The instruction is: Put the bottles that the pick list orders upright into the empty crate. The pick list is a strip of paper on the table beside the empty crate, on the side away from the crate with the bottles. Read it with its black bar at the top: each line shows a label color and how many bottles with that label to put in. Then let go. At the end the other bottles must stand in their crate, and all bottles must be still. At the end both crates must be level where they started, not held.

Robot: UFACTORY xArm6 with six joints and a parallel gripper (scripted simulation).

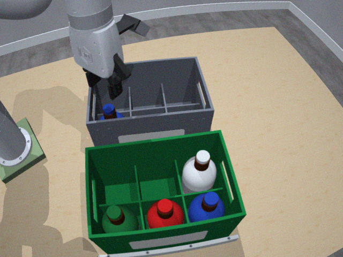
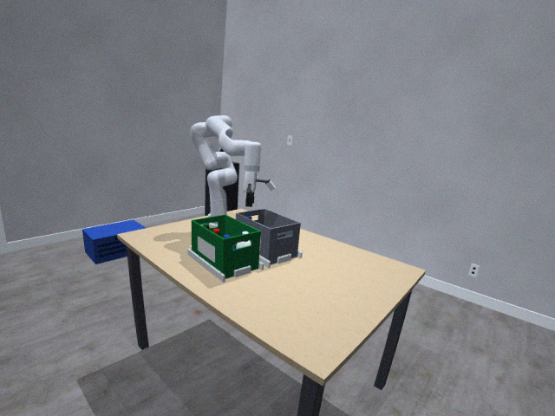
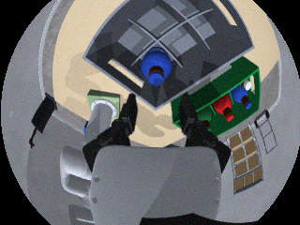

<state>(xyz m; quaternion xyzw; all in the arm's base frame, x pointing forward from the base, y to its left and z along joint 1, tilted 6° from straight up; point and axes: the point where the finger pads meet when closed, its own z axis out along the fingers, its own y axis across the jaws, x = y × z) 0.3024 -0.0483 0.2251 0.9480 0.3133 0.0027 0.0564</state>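
Observation:
My gripper (image 1: pixel 107 89) (image 2: pixel 249 199) (image 3: pixel 158 101) is open and empty, above the near-left end of the grey crate (image 1: pixel 193 120) (image 2: pixel 280 246). A blue bottle (image 1: pixel 109 108) (image 3: pixel 156 63) stands upright in that crate's near-left compartment, below the fingers and apart from them. The green crate (image 1: pixel 221 229) (image 2: pixel 227 259) holds a green bottle (image 1: pixel 119 224) (image 3: pixel 205 116), a red bottle (image 1: pixel 165 219) (image 3: pixel 222 104) and another blue bottle (image 1: pixel 198 210) (image 3: pixel 240 94) in its near row, with a white bottle (image 1: pixel 198 176) (image 3: pixel 247 85) at far right. The pick list is not visible.
Both crates stand close together on the wooden table (image 1: pixel 276 138) (image 2: pixel 340 290). Low metal rails (image 1: pixel 169 249) (image 2: pixel 205 264) edge the green crate. Thin dividers and high walls bound the compartments. The arm's base plate (image 1: pixel 30 143) (image 3: pixel 100 95) is left of the crates.

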